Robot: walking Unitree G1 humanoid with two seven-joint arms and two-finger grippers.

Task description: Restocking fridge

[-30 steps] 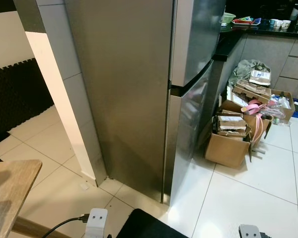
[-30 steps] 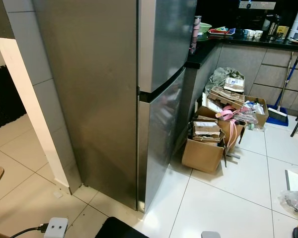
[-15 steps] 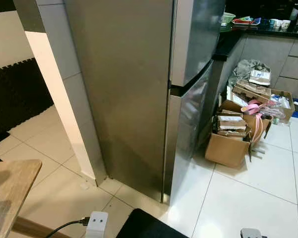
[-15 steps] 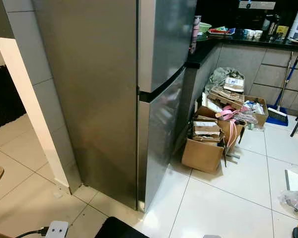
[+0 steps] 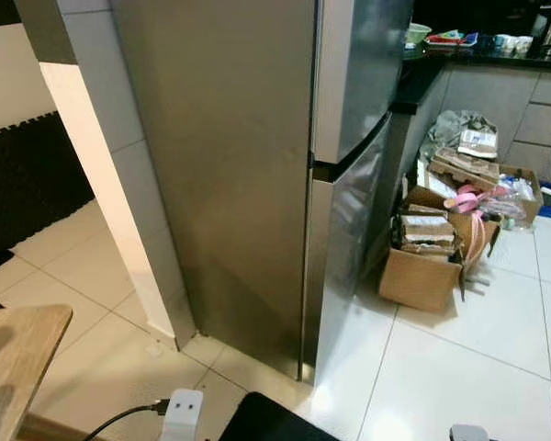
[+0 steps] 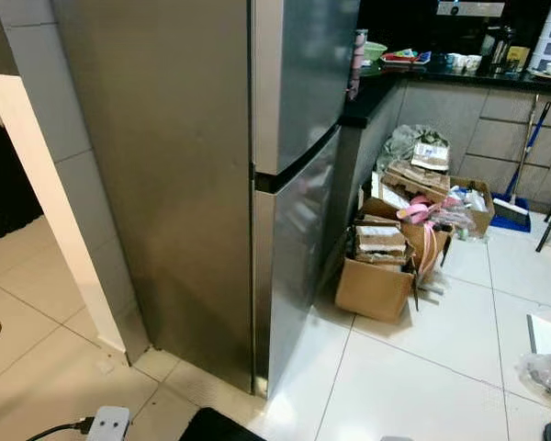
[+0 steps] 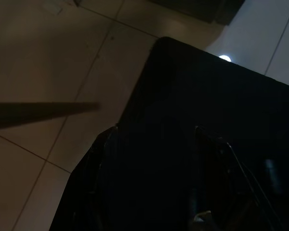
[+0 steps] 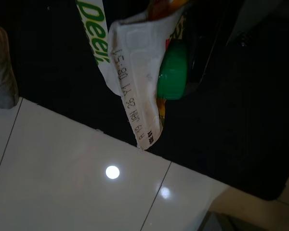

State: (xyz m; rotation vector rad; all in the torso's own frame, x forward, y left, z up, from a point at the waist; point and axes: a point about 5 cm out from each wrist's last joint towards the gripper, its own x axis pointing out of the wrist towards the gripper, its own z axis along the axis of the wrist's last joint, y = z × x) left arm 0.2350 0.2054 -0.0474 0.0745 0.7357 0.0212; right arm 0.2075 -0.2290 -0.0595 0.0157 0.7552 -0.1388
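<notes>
I stand at the corner of the fridge (image 5: 257,175), seeing its steel side and, at an angle, both of its doors, upper (image 6: 303,73) and lower (image 6: 298,257). Both doors are shut, so nothing has gone inside yet as far as I can judge; the restocking is at its start, in the approach.

The thing to be stocked is with me: in my right wrist view a carton (image 8: 135,72) with green lettering, a printed date and a green cap (image 8: 173,70) hangs close before the camera, above the white floor tiles (image 8: 62,163). I take it that my right end effector grasps this carton, though its fingers are too dark to make out, so I cannot tell their state for certain. My left end effector hangs idle in the shade over the floor; whether it is released or clenched I cannot tell.

Beyond the fridge, on its door side, cardboard boxes (image 5: 427,262) full of clutter sit on the floor against the dark counter (image 5: 422,73).

What is left, by my judgement: step round to the fridge's front, pull a door open, set the carton on a shelf, shut the door.
</notes>
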